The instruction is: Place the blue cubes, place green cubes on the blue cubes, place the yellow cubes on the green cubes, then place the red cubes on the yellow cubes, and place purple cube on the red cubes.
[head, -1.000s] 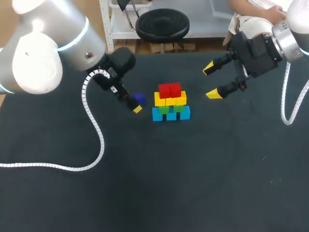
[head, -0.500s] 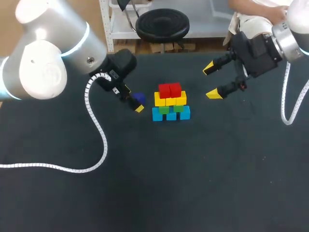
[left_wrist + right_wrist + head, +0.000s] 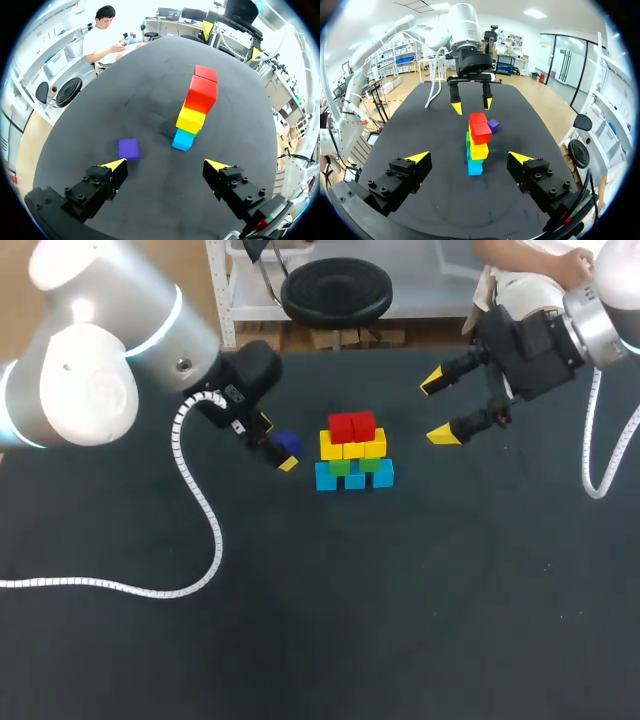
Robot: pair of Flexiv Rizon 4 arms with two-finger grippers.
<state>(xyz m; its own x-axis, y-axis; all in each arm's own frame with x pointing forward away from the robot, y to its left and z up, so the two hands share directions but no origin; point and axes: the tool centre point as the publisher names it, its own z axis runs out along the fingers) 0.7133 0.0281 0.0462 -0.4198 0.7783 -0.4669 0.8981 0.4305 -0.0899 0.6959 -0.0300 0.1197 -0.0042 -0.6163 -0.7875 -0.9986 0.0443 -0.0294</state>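
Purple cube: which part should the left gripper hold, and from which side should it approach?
Probably its two opposite side faces, from above. The purple cube lies flat and apart from the stack, so its sides are free. The open left gripper is not centred on it.

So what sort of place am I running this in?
Probably a robotics lab test bench: a black-covered table, two arms with the left gripper and right gripper both open, and a practice stack of coloured cubes with a loose purple cube beside it.
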